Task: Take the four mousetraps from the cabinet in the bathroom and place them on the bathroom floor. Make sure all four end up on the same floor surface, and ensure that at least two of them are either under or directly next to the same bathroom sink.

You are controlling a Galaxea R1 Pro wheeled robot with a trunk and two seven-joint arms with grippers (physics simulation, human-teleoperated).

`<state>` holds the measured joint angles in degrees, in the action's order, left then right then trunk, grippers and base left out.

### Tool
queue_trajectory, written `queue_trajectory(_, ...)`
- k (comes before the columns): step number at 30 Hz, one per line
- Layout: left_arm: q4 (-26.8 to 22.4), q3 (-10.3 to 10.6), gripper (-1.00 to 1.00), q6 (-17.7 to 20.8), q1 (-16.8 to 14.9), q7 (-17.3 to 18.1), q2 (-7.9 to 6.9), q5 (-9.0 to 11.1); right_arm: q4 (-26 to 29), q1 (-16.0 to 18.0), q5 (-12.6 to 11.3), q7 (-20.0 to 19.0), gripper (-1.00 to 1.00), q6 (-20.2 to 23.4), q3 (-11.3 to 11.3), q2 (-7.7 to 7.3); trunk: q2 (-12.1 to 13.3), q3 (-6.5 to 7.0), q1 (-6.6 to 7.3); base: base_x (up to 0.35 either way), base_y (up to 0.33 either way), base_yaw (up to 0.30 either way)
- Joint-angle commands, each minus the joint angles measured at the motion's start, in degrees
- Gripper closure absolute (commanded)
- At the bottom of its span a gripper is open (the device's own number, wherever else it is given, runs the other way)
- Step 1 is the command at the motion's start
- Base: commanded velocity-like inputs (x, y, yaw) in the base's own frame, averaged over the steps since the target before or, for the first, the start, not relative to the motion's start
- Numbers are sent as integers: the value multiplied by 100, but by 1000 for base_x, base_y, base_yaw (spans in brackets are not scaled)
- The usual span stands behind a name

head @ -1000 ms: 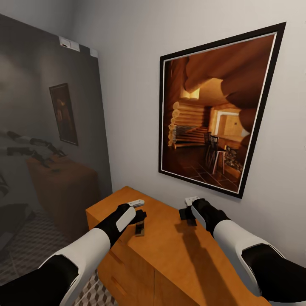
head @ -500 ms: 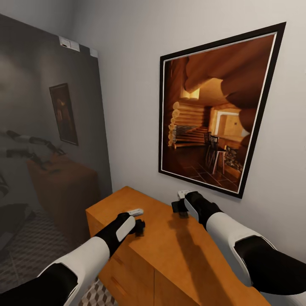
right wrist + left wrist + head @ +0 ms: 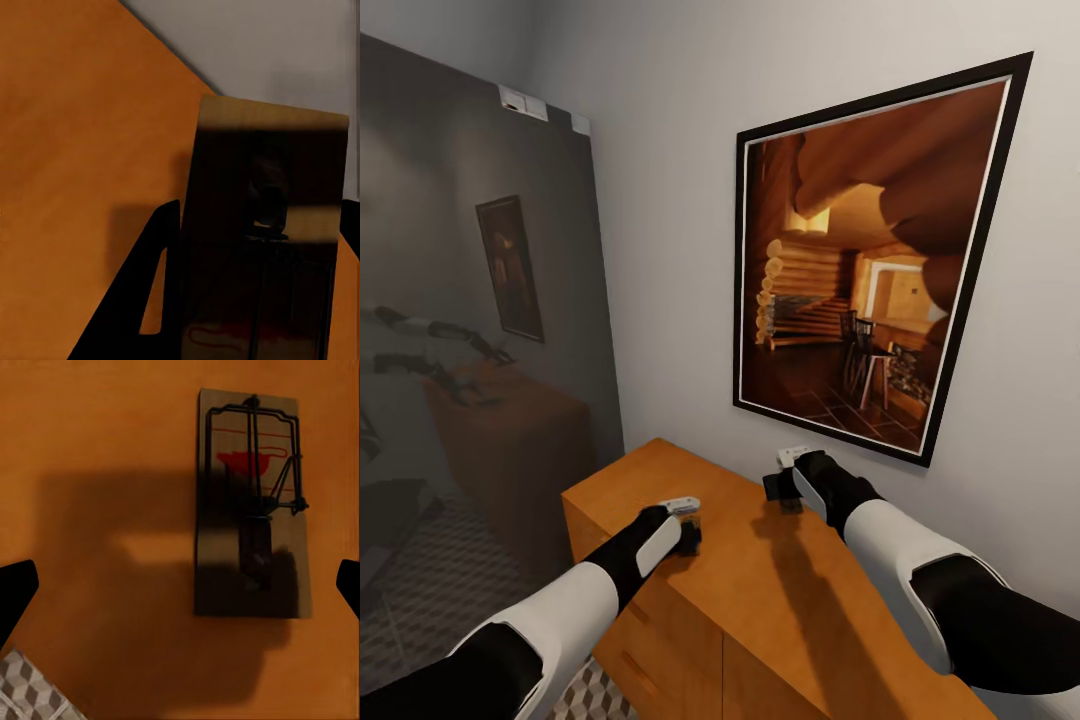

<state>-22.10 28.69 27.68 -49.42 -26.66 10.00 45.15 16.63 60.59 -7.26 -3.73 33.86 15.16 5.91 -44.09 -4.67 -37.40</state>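
One mousetrap (image 3: 251, 506) lies flat on the orange-brown cabinet (image 3: 780, 600) top, near its edge, wire and red mark facing up. My left gripper (image 3: 688, 535) hovers right above it, open (image 3: 180, 589), with a black fingertip (image 3: 15, 592) far out on each side and nothing between them. My right gripper (image 3: 782, 490) is over the cabinet's back part by the wall, shut on a second mousetrap (image 3: 262, 150), which lies flat between its fingers (image 3: 157, 292). A strip of cube-patterned bathroom floor (image 3: 590, 690) shows beside the cabinet. The sink is out of view.
A large framed picture (image 3: 860, 260) hangs on the white wall behind the cabinet. A tall mirror (image 3: 470, 330) at the left reflects my arms and the cabinet. The cabinet's drawer fronts (image 3: 650, 640) face the floor side.
My left gripper has dropped lower and drawn back; the trap under it still lies flat on the cabinet. The right gripper shifted left with its trap, then held still.
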Motion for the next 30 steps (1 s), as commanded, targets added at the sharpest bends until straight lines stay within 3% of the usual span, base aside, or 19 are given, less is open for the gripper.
queue_trajectory(1, -38, 55, -100, 15, -6, -49, 0, 34, 10, 5, -63, 3, 100, 25, 42, -9, -8, -10, -2, 0, 0, 0)
queue_trajectory(15, -297, 496, -100, 49, -12, -233, 0, 27, 50, 5, -65, -14, 100, 25, 37, -11, -8, -10, -2, 0, 0, 0)
queue_trajectory(18, -296, 497, -100, 53, -14, -381, 0, 29, 50, 5, -65, -14, 100, 25, 38, -11, -8, -10, -2, 0, 0, 0)
queue_trajectory(23, -301, 506, -100, 16, -15, -921, 0, 43, 50, 5, -65, -13, 100, 25, 46, -11, -8, -10, -2, 0, 0, 0)
queue_trajectory(30, -327, 506, -100, -6, -15, -1107, 0, 53, 51, 5, -60, 1, 100, 25, 48, -9, -8, -10, -2, 0, 0, 0)
